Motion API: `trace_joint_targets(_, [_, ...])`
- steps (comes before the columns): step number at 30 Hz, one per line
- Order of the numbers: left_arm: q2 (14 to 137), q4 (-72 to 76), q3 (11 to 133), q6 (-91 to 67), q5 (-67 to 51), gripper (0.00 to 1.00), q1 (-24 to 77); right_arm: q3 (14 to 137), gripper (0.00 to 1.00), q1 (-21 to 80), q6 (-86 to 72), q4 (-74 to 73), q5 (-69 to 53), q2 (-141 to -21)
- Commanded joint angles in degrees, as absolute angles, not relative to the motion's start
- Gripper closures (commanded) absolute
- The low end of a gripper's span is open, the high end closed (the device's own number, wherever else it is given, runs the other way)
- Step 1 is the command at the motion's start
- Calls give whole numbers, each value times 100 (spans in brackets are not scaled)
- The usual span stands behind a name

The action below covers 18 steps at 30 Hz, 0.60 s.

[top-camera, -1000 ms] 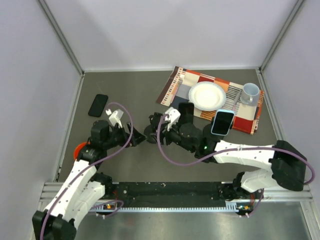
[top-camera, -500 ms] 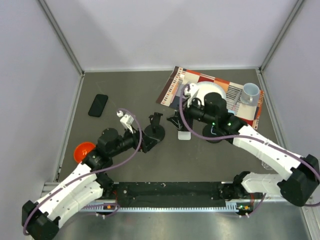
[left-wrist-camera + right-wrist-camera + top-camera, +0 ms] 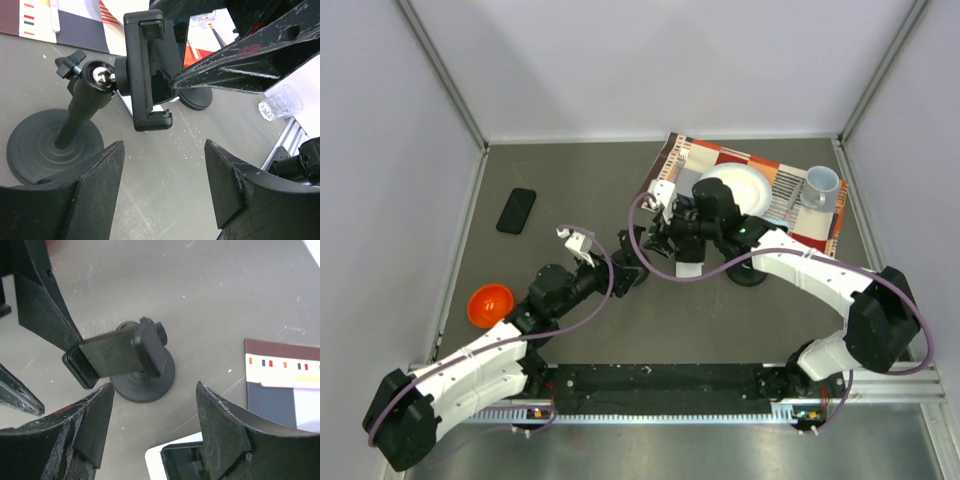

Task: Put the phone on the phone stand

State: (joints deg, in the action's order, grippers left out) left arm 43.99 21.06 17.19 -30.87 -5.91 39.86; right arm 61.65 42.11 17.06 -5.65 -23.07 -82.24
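The grey counter (image 3: 570,180) carries a patterned placemat (image 3: 730,158) at the far right. On the placemat sit a white plate (image 3: 752,185) and a pale mug (image 3: 822,185).

Both arms reach to the centre, where a black pole stand (image 3: 75,115) with a round base and a clamp head stands. Only the top view takes in the whole counter. It shows an orange bowl (image 3: 488,305) near left and a second round black base (image 3: 745,272) under the right arm.

The wrist views show what the top view blurs. The left fingers (image 3: 75,200) stand well apart with only bare counter between them, holding nothing, and the pole's base is just to their left. The right fingers (image 3: 225,430) are likewise spread and hold nothing, above the pole stand's base. From the left wrist, one of them comes right up to the clamp's side; whether it touches I cannot tell.

The phone (image 3: 516,210) lies flat at the far left, well apart from both arms, and shows in the top view alone. A white-framed object (image 3: 689,269) shows as a small white piece just near of the right wrist, mostly hidden. The right wrist view shows a white corner framing a dark panel at its lower edge.
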Motion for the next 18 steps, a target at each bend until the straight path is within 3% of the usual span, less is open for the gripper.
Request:
trace_joint_targets(1, [4719, 3085, 1802, -2979, -677, 29, 4017, 6732, 34, 4298, 2048, -395, -2558, -8297])
trace_joint_targets(4, [4833, 3217, 1793, -2997, -589, 28, 4017, 6811, 34, 4298, 2039, -457, -2557, -8288])
trace_joint_targets(9, [4931, 3357, 1828, -3067, -229, 39, 4017, 7066, 44, 4333, 2100, -684, -2663, -8490])
trace_joint_targets(15, [5071, 3419, 1942, -3094, -62, 44, 4017, 7294, 49, 4438, 2259, -738, -2558, -8771])
trace_joint_targets(18, [5133, 3367, 2030, -3068, -53, 52, 4017, 7479, 60, 4491, 2259, -835, -2400, -8938])
